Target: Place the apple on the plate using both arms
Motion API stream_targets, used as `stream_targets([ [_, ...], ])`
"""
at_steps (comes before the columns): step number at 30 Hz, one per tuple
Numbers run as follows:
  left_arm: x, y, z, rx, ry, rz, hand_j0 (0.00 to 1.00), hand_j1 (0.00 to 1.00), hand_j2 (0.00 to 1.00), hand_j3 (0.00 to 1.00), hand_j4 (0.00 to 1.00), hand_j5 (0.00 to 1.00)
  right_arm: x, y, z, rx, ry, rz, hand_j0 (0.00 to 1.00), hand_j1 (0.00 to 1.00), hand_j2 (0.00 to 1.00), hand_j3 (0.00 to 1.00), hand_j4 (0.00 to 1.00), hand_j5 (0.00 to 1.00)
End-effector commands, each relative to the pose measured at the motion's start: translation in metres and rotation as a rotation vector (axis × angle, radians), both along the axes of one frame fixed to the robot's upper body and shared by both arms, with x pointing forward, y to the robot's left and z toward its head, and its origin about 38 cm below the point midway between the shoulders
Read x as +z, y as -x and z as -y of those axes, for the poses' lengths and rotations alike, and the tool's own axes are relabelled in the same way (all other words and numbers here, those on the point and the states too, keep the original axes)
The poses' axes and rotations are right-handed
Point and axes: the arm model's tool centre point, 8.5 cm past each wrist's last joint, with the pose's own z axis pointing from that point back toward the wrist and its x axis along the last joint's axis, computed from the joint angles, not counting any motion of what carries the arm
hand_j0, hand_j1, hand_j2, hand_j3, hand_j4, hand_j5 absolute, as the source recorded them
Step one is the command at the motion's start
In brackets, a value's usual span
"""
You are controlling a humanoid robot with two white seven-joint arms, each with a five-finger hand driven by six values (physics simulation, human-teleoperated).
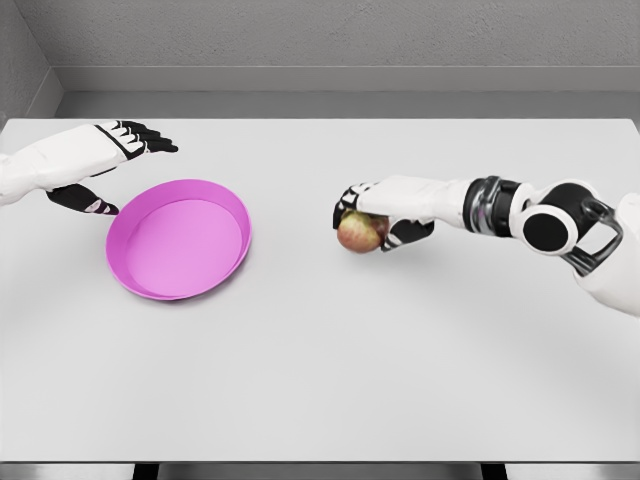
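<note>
One apple, one plate, two robot hands

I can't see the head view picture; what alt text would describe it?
The robot's right hand grips an apple from above, right of centre on a white table. To the left lies an empty pink plate, with the left hand open beside its far left rim.
</note>
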Motion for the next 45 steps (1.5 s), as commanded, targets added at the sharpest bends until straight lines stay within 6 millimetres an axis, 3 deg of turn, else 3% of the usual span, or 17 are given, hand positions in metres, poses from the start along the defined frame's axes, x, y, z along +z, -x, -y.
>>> stream_targets([
  [1, 0.001, 0.0, 0.0, 0.002, 0.005, 0.0, 1.0, 1.0, 1.0, 1.0, 1.0, 1.0, -0.002, 0.003, -0.012, 0.025, -0.015, -0.007, 0.41, 0.41, 0.41, 0.41, 0.41, 0.41],
  [11, 0.001, 0.0, 0.001, 0.0, 0.006, 0.001, 1.0, 1.0, 1.0, 1.0, 1.0, 1.0, -0.006, 0.005, -0.024, 0.043, -0.023, -0.018, 0.45, 0.45, 0.45, 0.45, 0.45, 0.45],
  [12, 0.001, 0.0, 0.001, 0.0, 0.006, 0.001, 1.0, 1.0, 1.0, 1.0, 1.0, 1.0, -0.006, 0.004, -0.023, 0.038, -0.022, -0.018, 0.56, 0.56, 0.56, 0.56, 0.56, 0.56],
  [13, 0.001, 0.0, 0.002, -0.002, 0.008, 0.001, 1.0, 1.0, 1.0, 1.0, 1.0, 1.0, -0.006, 0.004, -0.022, 0.033, -0.021, -0.02, 0.96, 0.96, 0.96, 0.96, 0.96, 0.96],
  [14, 0.001, 0.0, 0.002, -0.002, 0.008, 0.001, 1.0, 1.0, 1.0, 1.0, 1.0, 1.0, -0.006, 0.004, -0.023, 0.035, -0.023, -0.018, 1.0, 1.0, 1.0, 1.0, 1.0, 1.0],
  [23, 0.001, -0.001, 0.002, -0.003, 0.009, 0.002, 1.0, 1.0, 1.0, 1.0, 1.0, 1.0, -0.005, 0.004, -0.022, 0.036, -0.023, -0.016, 1.0, 1.0, 1.0, 1.0, 1.0, 1.0],
  [25, 0.0, 0.0, 0.003, -0.006, 0.01, 0.0, 1.0, 1.0, 1.0, 1.0, 1.0, 1.0, 0.0, 0.001, -0.013, 0.017, -0.018, -0.004, 1.0, 1.0, 1.0, 1.0, 1.0, 1.0],
  [27, 0.001, 0.001, 0.006, -0.015, 0.008, 0.003, 1.0, 1.0, 1.0, 1.0, 1.0, 1.0, 0.013, -0.007, 0.011, -0.03, -0.011, 0.032, 1.0, 1.0, 1.0, 1.0, 1.0, 1.0],
  [30, 0.002, 0.003, 0.009, -0.027, 0.002, 0.005, 1.0, 1.0, 1.0, 1.0, 1.0, 1.0, 0.049, -0.017, 0.077, -0.141, 0.013, 0.122, 1.0, 1.0, 1.0, 1.0, 1.0, 1.0],
  [32, 0.007, 0.005, 0.016, -0.051, 0.007, 0.019, 1.0, 1.0, 1.0, 1.0, 1.0, 1.0, 0.063, -0.014, 0.114, -0.192, 0.019, 0.159, 1.0, 1.0, 1.0, 1.0, 1.0, 1.0],
  [33, 0.009, 0.008, 0.027, -0.083, 0.016, 0.026, 1.0, 1.0, 1.0, 1.0, 1.0, 1.0, 0.074, -0.009, 0.142, -0.232, 0.02, 0.189, 1.0, 1.0, 1.0, 1.0, 1.0, 1.0],
  [35, 0.017, 0.012, 0.044, -0.131, 0.032, 0.05, 1.0, 1.0, 1.0, 1.0, 1.0, 1.0, 0.077, 0.004, 0.178, -0.269, 0.007, 0.209, 1.0, 1.0, 1.0, 1.0, 1.0, 1.0],
  [37, 0.022, 0.014, 0.069, -0.191, 0.064, 0.072, 1.0, 1.0, 1.0, 1.0, 1.0, 1.0, 0.078, 0.015, 0.2, -0.285, -0.008, 0.228, 1.0, 1.0, 1.0, 1.0, 1.0, 1.0],
  [41, 0.025, 0.011, 0.124, -0.318, 0.036, 0.085, 1.0, 1.0, 1.0, 1.0, 1.0, 1.0, 0.073, 0.019, 0.212, -0.299, -0.013, 0.22, 1.0, 1.0, 1.0, 1.0, 1.0, 1.0],
  [45, 0.009, 0.013, 0.164, -0.415, -0.034, 0.007, 1.0, 1.0, 1.0, 1.0, 1.0, 1.0, 0.058, 0.022, 0.197, -0.254, -0.014, 0.189, 1.0, 1.0, 1.0, 1.0, 1.0, 1.0],
])
